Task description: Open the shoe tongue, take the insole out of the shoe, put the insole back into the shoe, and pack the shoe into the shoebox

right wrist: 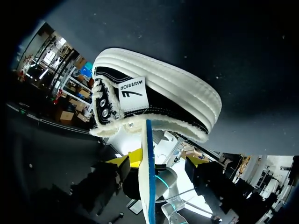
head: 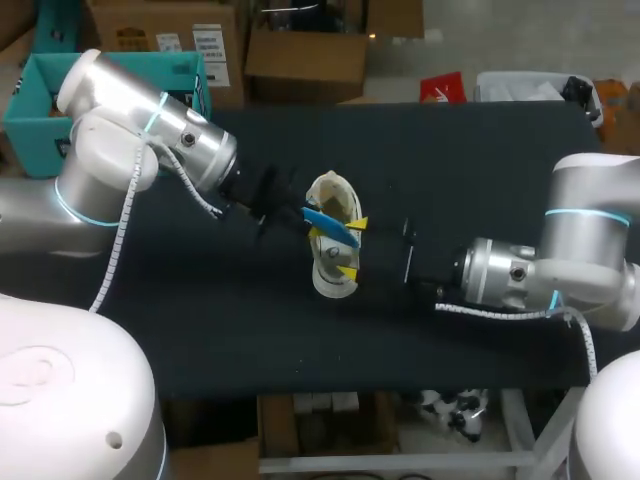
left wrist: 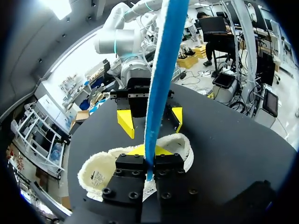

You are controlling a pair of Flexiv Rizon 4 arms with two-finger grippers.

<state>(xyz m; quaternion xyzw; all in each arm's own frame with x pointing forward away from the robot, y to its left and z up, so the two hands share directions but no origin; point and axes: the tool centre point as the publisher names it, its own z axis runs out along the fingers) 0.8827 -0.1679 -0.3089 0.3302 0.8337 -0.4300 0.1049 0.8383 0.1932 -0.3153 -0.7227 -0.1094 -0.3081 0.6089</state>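
One fleece-lined shoe [head: 334,283] is lying at the middle of the black table [head: 480,170]. Its long axis is running from our near edge toward the far one, with the open, tan-lined mouth at the far end and the rounded white end nearer to us. We are holding the blue insole [left wrist: 161,70] in our left gripper [left wrist: 149,164], whose fingers are pressing together on one end of it. The insole is standing edge-on and slanting across the shoe's width, over its middle. Our right gripper [head: 352,247] is waiting at the shoe's right flank, facing its black canvas side and ribbed white sole wall. Its yellow tips are spreading wide along the shoe's length, and we cannot tell whether they are touching it.
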